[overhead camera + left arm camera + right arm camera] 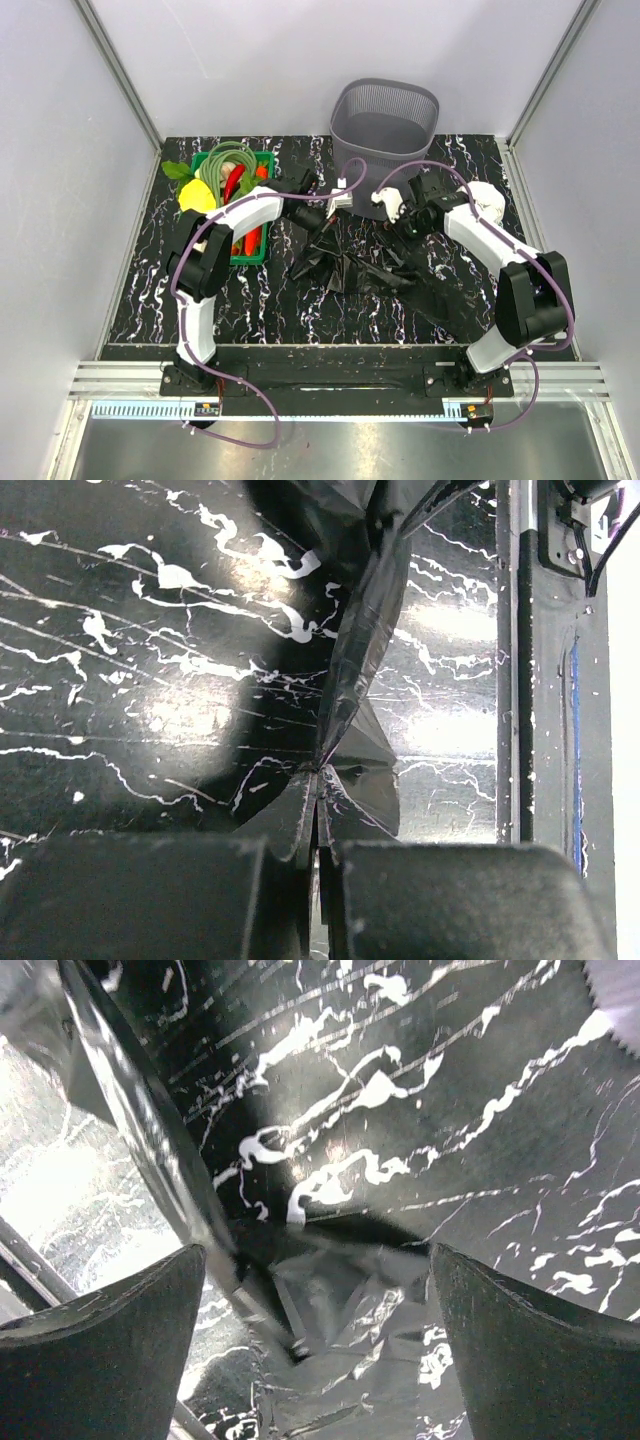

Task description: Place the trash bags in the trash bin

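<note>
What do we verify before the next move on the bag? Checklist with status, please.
1. Left fingers clamped on the trash bag: ok, the film is pinched between them.
2. Right fingers gripping: not ok. They are spread wide and the film between them is ungripped.
3. Bag lifted off the table: not ok, most of it lies spread on the surface.
4. Trash bin upright, mouth open, behind both arms: ok.
5. One bag or several in the pile: cannot tell.
</note>
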